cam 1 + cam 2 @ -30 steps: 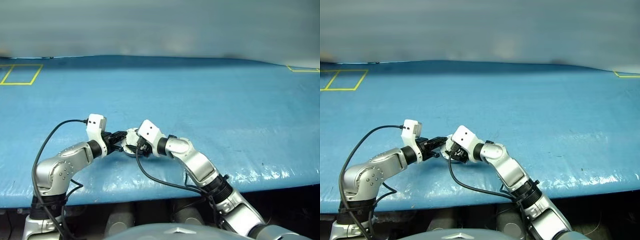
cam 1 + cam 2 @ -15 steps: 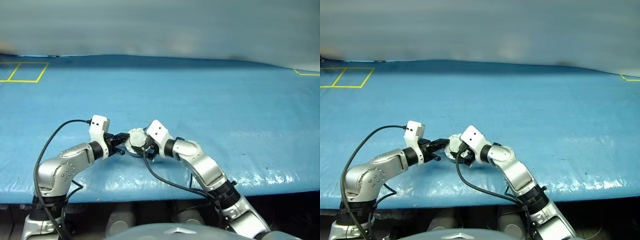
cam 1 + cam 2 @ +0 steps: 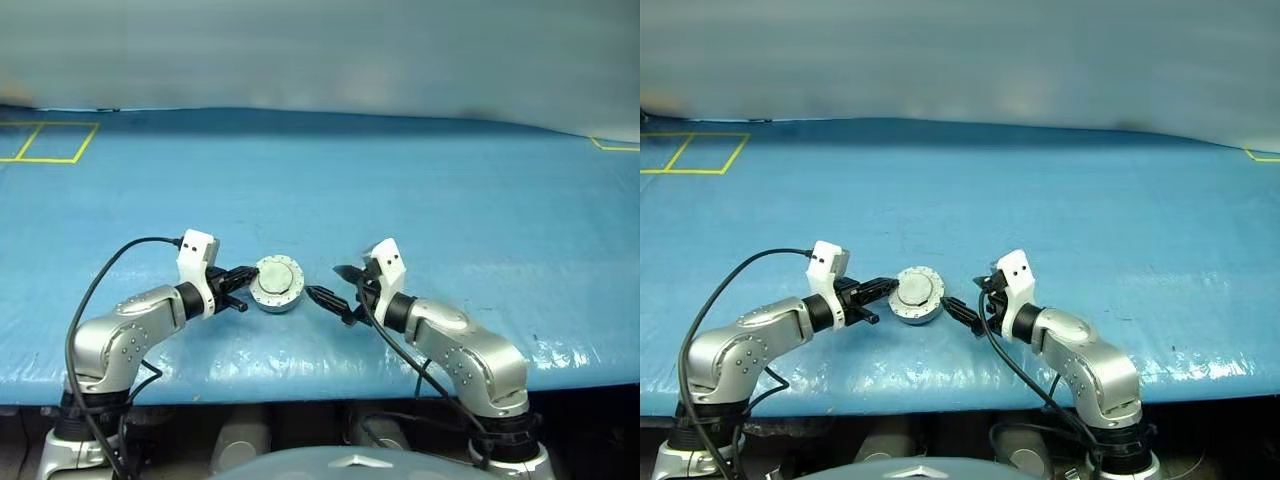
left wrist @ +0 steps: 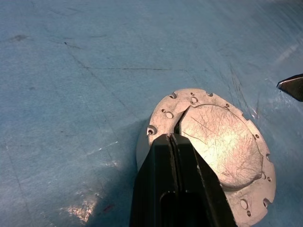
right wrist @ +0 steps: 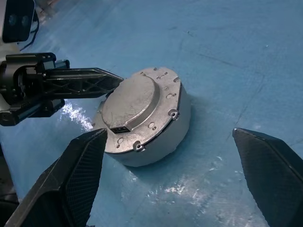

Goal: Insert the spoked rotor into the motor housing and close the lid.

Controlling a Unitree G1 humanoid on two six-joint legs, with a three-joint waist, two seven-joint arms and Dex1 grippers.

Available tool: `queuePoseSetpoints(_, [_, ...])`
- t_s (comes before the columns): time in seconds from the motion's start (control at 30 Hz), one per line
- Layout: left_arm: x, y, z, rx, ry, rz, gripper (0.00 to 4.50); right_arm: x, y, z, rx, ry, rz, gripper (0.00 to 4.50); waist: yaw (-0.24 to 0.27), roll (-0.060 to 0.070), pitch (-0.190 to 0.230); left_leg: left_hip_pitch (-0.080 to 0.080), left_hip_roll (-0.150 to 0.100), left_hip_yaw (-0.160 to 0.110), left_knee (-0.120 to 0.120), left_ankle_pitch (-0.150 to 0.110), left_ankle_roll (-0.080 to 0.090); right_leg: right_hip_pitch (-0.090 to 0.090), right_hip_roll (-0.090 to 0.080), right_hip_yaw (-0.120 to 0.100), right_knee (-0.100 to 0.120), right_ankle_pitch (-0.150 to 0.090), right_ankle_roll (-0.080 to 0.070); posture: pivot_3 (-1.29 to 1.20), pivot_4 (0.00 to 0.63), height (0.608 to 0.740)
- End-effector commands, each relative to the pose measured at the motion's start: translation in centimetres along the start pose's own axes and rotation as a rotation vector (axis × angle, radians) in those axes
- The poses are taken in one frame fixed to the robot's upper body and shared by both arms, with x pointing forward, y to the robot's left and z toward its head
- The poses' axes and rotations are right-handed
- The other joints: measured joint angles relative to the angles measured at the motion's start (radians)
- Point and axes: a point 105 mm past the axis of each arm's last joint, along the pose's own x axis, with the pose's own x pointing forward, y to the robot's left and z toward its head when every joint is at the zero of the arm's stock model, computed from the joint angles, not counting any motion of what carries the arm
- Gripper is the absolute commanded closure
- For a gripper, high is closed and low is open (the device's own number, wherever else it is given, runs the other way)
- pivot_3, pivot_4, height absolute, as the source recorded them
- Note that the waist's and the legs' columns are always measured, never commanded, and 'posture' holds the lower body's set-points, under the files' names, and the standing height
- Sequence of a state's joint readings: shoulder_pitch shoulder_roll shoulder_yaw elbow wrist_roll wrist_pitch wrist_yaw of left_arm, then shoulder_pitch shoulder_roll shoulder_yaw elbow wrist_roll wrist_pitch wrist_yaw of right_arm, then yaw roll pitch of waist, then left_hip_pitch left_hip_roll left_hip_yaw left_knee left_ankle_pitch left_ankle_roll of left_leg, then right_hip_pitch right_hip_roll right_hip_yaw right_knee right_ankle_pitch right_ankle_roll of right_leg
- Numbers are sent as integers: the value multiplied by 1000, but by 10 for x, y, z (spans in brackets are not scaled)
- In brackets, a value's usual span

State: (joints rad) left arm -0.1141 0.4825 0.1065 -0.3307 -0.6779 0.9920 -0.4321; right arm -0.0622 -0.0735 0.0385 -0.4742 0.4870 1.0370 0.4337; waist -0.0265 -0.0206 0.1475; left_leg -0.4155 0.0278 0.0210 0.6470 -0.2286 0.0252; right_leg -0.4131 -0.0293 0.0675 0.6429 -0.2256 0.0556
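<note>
Overhead: blue tarp table (image 3: pixel 450 190), yellow tape corners; left pincer (image 3: pixel 243 274) closed empty, right pincer (image 3: pixel 338 290) wide.

Lid (image 4: pixel 220 142) scratched matt metal; housing (image 5: pixel 177 124) grey metal; blue sheet (image 3: pixel 450 190) glossy plastic

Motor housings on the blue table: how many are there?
1. The motor housing sits lid-closed on the table's near part, between the shut left gripper, at its rim, and the open right gripper.
</note>
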Motion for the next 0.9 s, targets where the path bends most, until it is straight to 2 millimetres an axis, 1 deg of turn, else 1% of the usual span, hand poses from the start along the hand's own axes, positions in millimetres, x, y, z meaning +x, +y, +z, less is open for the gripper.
queuePoseSetpoints(0.03, [2,-1,-6,11,32,-4,4500,9,0,-5,241,-16,-21,34,0,0,0,0,0,0,0,0,0,0,0,0,0,0,0,0,150,740])
queuePoseSetpoints(0.1, [1,0,-6,13,32,0,4500,14,5,-9,353,-17,5,34,1,1,1,-1,0,0,0,0,0,-1,-1,-1,-1,0,0,0,150,740])
queuePoseSetpoints(0.2, [0,1,-6,14,32,9,4500,20,13,-10,454,-15,47,34,0,1,1,-1,-2,0,0,-1,1,-1,-2,-1,-1,0,0,0,150,740])
queuePoseSetpoints(0.37, [-1,1,-5,15,29,12,4500,27,17,-14,558,-3,72,34,-3,1,1,0,0,-1,0,-1,1,0,-1,-1,-1,0,0,0,150,740])
queuePoseSetpoints(0.5, [-1,1,-6,10,28,14,4500,32,25,-18,649,3,124,34,-10,1,0,0,0,-1,0,-1,1,0,-1,-1,-1,-1,1,0,150,740])
queuePoseSetpoints(0.7, [-1,1,-8,5,30,16,4500,41,41,-15,773,-2,222,34,-14,1,0,0,0,-1,-1,-1,1,1,0,-1,-1,-1,2,0,150,740])
queuePoseSetpoints(0.9, [-1,-1,-10,2,31,13,4500,51,46,-15,867,9,256,34,-18,1,0,0,0,-1,-1,-1,1,0,-1,-1,-1,-3,4,0,150,740])
